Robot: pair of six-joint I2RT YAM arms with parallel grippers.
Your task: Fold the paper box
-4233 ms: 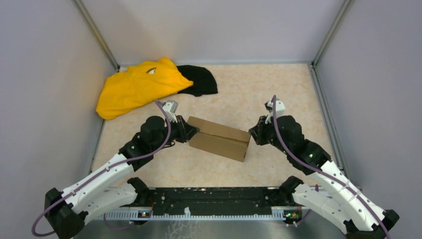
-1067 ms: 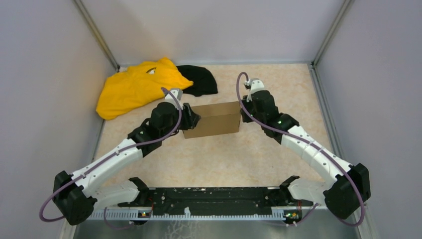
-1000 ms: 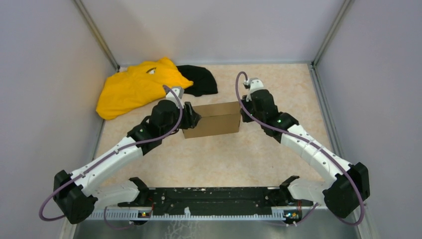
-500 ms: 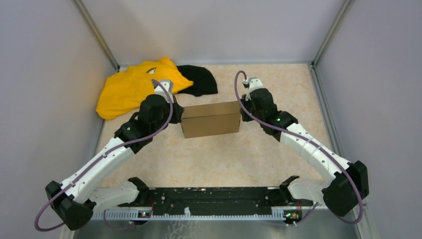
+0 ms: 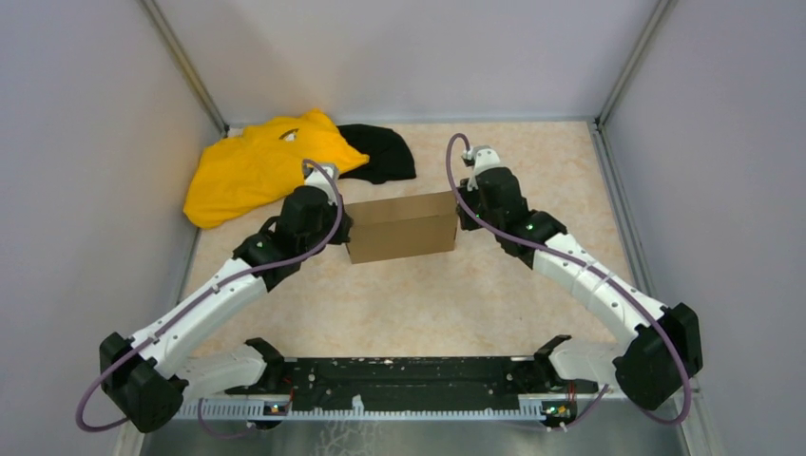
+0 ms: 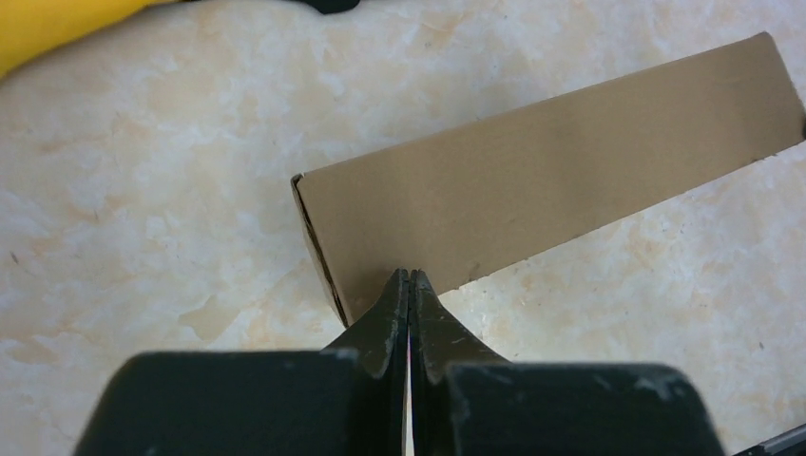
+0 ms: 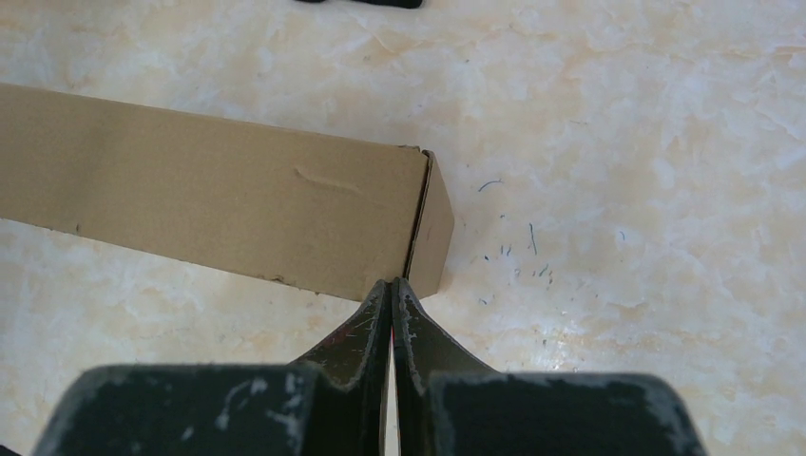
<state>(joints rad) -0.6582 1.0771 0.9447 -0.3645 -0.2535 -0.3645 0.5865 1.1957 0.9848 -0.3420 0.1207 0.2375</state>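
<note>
Sitting mid-table between the two arms, the paper box point(image 5: 401, 226) is folded up into a shallow brown rectangle, its long side running left to right. The left gripper point(image 6: 410, 275) has its fingers pressed flat together with nothing between them, tips at the box's left end near the corner (contact unclear). The right gripper point(image 7: 393, 282) is the same: pinched together, empty, tips at the right-end corner. A yellow cloth point(image 5: 257, 161) and a black cloth point(image 5: 380, 152) lie bunched at the far left of the table point(image 5: 428, 304), not touching the box.
</note>
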